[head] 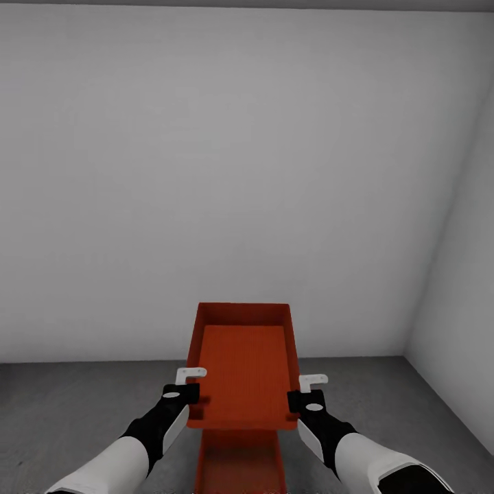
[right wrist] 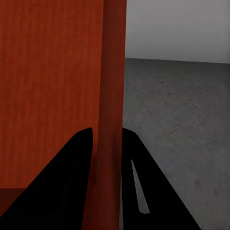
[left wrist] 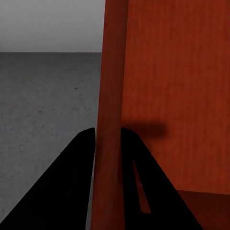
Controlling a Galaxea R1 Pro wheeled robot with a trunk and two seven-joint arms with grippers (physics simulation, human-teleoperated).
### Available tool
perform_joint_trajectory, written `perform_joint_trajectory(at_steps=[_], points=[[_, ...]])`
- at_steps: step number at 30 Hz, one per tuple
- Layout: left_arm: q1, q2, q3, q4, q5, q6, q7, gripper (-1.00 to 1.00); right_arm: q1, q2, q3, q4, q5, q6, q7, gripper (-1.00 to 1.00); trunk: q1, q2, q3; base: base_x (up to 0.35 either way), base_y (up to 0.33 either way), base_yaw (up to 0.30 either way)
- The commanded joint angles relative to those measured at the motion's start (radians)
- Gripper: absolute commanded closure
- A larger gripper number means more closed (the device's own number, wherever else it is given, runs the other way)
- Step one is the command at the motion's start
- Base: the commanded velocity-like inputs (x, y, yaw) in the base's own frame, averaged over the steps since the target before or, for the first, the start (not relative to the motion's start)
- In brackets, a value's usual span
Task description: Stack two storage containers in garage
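Held aloft: orange-red open-topped rectangular container (head: 243, 363), long axis pointing away, left jaws (head: 182, 385) and right jaws (head: 307, 391) clenched on opposite side walls; directly below, second orange-red container (head: 239, 463) on dark grey concrete floor (head: 68, 412).

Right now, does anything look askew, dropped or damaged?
Nothing stands out. The upper container is held level, left hand and right hand each clamping a side wall, above the second container below.

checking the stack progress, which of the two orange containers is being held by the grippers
The upper container, raised in front of the wall: the left gripper and right gripper clamp its side walls. The lower container sits beneath it, ungripped.
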Motion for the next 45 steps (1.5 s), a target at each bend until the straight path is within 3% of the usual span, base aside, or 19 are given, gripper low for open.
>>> perform_joint_trajectory(at_steps=[1, 45], points=[[-0.001, 0.0, 0.023, -0.024, 0.069, -0.031, 0.025, 1.0, 0.0, 0.03, -0.014, 0.001, -0.019, -0.003, 0.007, 1.0, 0.0, -0.001, -0.003, 0.0, 0.0, 0.0], [-0.001, -0.001, 0.025, -0.024, 0.068, -0.03, 0.026, 1.0, 0.0, 0.029, -0.014, 0.001, -0.02, -0.005, 0.007, 1.0, 0.0, -0.001, -0.074, 0.0, 0.0, 0.0]])
